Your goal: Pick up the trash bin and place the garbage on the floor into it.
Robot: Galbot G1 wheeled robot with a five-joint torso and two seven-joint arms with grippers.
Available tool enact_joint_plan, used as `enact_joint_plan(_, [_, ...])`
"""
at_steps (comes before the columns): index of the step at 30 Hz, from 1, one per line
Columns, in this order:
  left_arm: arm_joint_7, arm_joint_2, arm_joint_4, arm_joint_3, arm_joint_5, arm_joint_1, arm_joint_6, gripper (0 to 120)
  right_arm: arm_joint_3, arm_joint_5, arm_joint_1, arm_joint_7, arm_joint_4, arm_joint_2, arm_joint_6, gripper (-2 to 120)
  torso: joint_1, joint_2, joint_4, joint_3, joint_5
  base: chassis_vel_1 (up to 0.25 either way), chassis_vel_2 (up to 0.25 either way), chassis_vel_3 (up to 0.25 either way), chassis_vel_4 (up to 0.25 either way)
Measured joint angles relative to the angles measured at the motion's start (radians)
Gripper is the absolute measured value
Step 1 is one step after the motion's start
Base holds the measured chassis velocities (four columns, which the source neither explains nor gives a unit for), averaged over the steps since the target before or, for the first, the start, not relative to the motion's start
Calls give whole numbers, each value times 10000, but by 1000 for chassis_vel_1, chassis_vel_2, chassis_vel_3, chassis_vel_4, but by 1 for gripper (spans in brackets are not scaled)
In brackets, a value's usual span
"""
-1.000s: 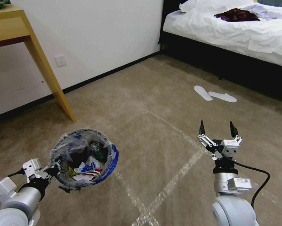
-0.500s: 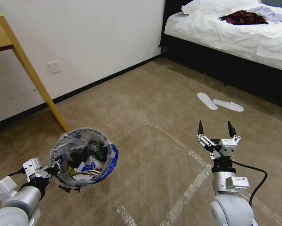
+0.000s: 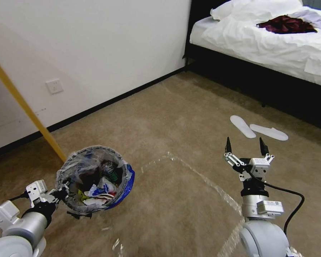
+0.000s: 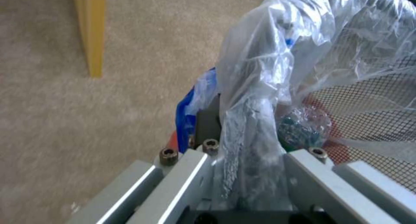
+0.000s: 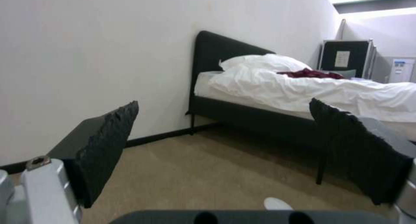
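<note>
Aloft, crinkly bag-lined round trash bin [image 3: 94,178] pinched in left gripper [image 3: 62,192].

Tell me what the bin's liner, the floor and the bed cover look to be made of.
Trash bin liner: thin clear plastic film, glossy, going by its crinkles and see-through look; the left gripper clamps it at the rim.
Floor: short-pile carpet, matte beige-brown, with shiny tape strips, probably clear plastic.
Bed cover: white woven fabric, likely cotton, matte and creased.
</note>
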State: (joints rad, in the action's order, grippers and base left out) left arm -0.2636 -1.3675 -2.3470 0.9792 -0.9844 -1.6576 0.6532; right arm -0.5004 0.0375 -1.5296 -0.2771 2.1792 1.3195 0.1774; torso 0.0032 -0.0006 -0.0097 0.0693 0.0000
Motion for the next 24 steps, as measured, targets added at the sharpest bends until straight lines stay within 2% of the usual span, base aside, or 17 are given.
enact_joint_plan(24, [-1, -83, -48, -97, 81, -64, 5, 1, 31, 4, -21, -114, 9, -38, 165, 100, -1, 0, 0, 1, 0, -201, 199, 207, -204])
